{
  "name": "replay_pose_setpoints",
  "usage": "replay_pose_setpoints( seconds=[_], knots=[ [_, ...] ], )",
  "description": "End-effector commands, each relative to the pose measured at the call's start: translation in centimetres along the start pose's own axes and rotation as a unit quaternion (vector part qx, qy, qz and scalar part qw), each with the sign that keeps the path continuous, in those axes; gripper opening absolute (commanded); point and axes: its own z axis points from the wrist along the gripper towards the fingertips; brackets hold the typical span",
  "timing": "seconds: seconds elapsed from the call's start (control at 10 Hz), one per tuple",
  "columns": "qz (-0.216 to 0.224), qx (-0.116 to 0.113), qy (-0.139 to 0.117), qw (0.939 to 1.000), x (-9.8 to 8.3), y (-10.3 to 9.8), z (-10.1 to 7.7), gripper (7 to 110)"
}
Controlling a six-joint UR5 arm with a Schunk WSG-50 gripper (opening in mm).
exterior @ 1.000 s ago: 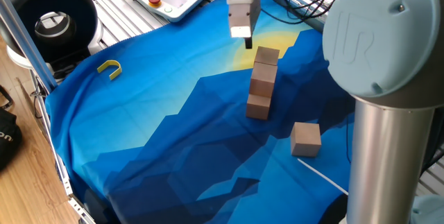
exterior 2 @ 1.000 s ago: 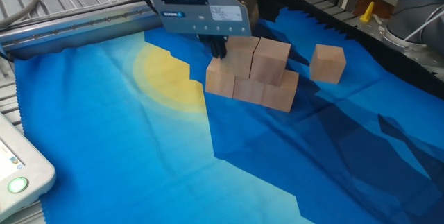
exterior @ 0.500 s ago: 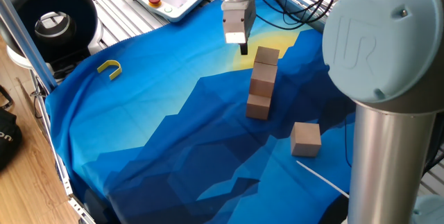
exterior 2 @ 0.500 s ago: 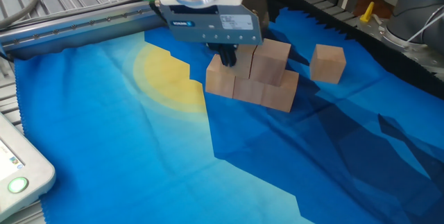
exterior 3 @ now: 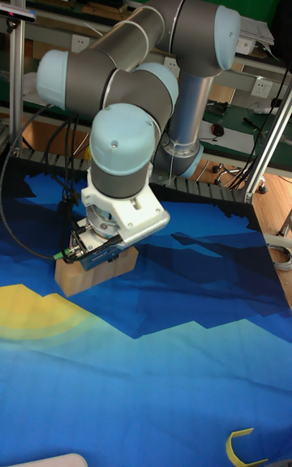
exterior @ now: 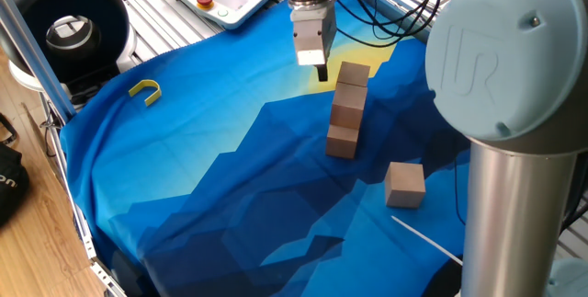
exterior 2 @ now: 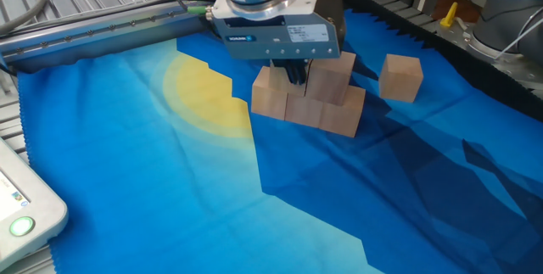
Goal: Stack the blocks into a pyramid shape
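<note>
Above the stacked blocks (exterior 2: 310,96) — tool (exterior 2: 294,75) clenched, empty | lone block (exterior 2: 400,77) apart | yellow U-piece (exterior: 145,91) far off

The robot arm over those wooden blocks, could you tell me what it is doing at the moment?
It is building a pyramid. The gripper hangs just above the stacked blocks, holding nothing; its fingers look close together. The stack has a bottom row with more blocks on top, all on the blue cloth. One loose block sits apart and is not yet placed. A yellow U-shaped piece lies far off.
</note>
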Motion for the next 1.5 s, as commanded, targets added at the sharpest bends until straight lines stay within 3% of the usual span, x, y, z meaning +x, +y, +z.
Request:
replay_pose_setpoints(
  seconds=[0.0, 0.3, 1.0, 1.4],
  knots=[
    [-0.001, 0.000, 0.014, 0.9999, 0.5, 0.4, 0.2, 7],
    [0.005, 0.012, 0.034, 0.9993, 1.4, 0.0, 0.4, 7],
    [0.005, 0.013, 0.040, 0.9991, 1.6, -0.1, 0.5, 7],
    [0.009, 0.012, 0.030, 0.9994, 0.6, 0.5, 0.0, 7]
  ],
)
